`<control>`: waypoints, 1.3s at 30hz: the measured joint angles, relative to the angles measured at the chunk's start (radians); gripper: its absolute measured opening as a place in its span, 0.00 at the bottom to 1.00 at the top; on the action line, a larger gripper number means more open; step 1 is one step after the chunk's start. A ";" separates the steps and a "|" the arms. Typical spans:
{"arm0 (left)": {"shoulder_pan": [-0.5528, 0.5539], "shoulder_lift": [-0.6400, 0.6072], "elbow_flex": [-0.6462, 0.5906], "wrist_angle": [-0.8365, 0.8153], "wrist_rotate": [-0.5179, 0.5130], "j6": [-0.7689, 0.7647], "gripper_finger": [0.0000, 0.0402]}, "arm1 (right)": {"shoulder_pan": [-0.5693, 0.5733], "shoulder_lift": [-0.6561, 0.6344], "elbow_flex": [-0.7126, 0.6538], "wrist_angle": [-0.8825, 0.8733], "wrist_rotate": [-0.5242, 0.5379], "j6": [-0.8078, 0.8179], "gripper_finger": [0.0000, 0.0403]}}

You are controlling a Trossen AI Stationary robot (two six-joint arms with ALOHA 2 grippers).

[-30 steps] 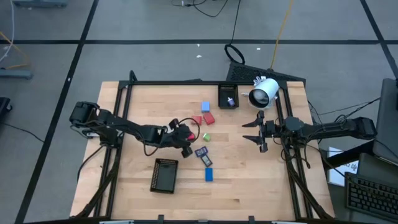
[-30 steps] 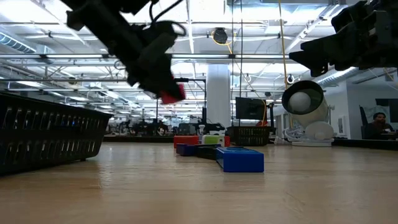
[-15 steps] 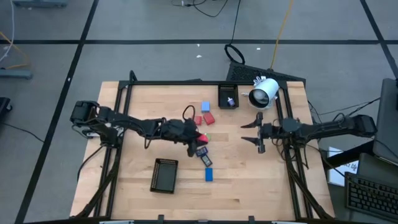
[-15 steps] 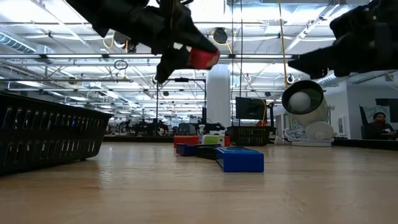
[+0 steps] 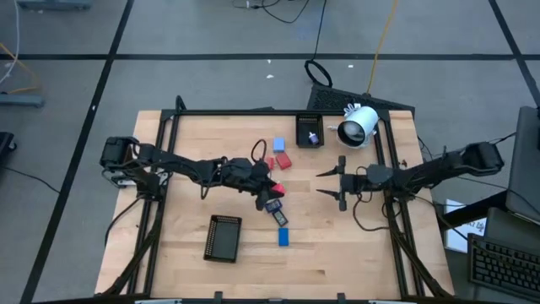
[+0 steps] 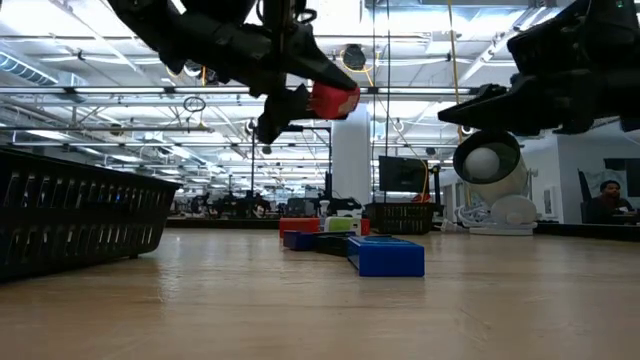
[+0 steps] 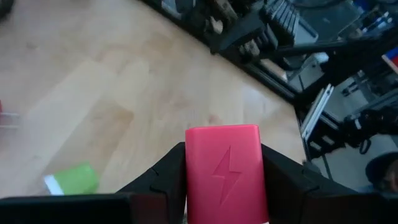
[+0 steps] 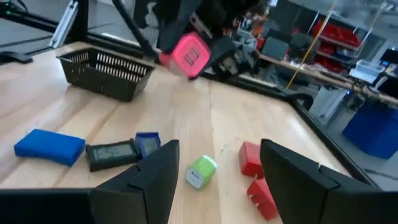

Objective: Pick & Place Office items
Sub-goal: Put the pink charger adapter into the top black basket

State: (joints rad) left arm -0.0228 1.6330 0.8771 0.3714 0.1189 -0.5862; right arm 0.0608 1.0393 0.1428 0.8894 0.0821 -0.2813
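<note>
My left gripper [image 5: 271, 187] is shut on a pink-red block [image 7: 225, 171] with a lightning-bolt mark, held in the air over the table's middle [image 6: 333, 100]. A green block [image 7: 71, 178] lies on the wood below it. Nearby lie two red blocks [image 5: 282, 159], a light-blue block [image 5: 278, 145], a dark flat rectangle [image 5: 272, 205], a small blue flat piece [image 5: 281, 219] and a blue block [image 5: 284, 237]. A purple piece [image 5: 313, 138] sits in the far black tray. My right gripper [image 5: 325, 182] hangs open, right of the pile, pointing at it [image 8: 221, 180]. My left gripper pinches the pink-red block by its two side faces [image 7: 189, 180], one finger [image 7: 163, 183] on each side. The marked face looks at the wrist camera. The block is lifted clear of the table, high above the other pieces [image 6: 333, 100].
A black mesh tray [image 5: 224, 237] lies near the front left. A second small tray [image 5: 309, 121] and a white cylindrical device [image 5: 359, 125] stand at the far right. Dark frame rails [image 5: 160, 177] run along both table sides. Bare wood lies between the pile and my right gripper.
My left gripper has carried the pink-red block up and toward the table's right, turning as it went, and now hangs over the pile. My right gripper has moved toward the table's left, closer to the pile, staying open.
</note>
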 joint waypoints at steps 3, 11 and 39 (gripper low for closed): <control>0.000 0.044 0.000 0.050 0.036 -0.028 0.39 | 0.000 0.071 0.036 0.004 0.000 -0.015 0.53; 0.000 0.103 0.000 0.189 0.175 -0.048 0.39 | 0.000 0.225 0.176 -0.009 0.000 -0.091 0.56; 0.015 0.072 0.000 0.180 0.232 -0.071 0.40 | 0.100 0.454 0.392 0.078 -0.086 -0.362 0.64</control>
State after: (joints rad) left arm -0.0078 1.7050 0.8772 0.5509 0.3507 -0.6577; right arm 0.1610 1.4938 0.5347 0.9676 -0.0043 -0.6436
